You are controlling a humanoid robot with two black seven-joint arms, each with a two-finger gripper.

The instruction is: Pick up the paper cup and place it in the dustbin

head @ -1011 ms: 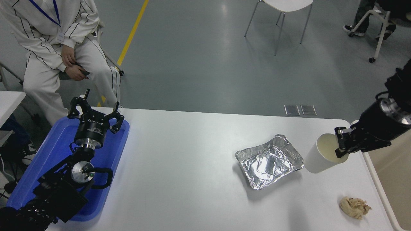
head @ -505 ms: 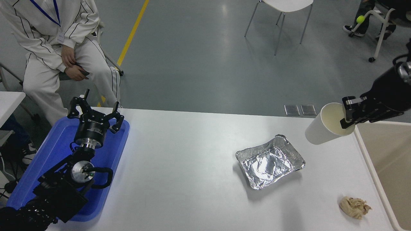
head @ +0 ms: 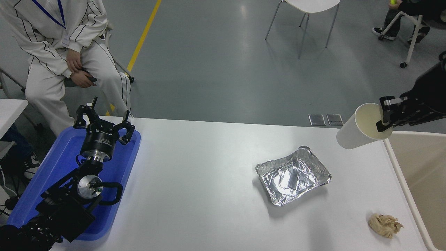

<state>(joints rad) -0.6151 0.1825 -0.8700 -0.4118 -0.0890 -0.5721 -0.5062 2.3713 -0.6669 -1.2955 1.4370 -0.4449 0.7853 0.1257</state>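
**Cup held up at the table's far right corner**

Right gripper (head: 384, 116) comes in from the right edge with its fingers clamped on the rim of the paper cup (head: 359, 128), one finger inside the mouth and the other outside. The cup hangs clear of the table (head: 209, 181), tilted, its cream inside facing up and toward the camera, above the far right corner. Just to its right lies the dustbin (head: 400, 174), whose pale rim runs along the table's right edge; the cup's mouth is near that rim's far corner.

On the table sit a crumpled foil tray (head: 292, 175) toward the right side and a tan paper wad (head: 385, 225) near the near right corner. Left gripper (head: 104, 122) is parked at the left, fingers spread apart, over a blue tray (head: 62, 157). A person (head: 59, 45) sits beyond the far left corner.
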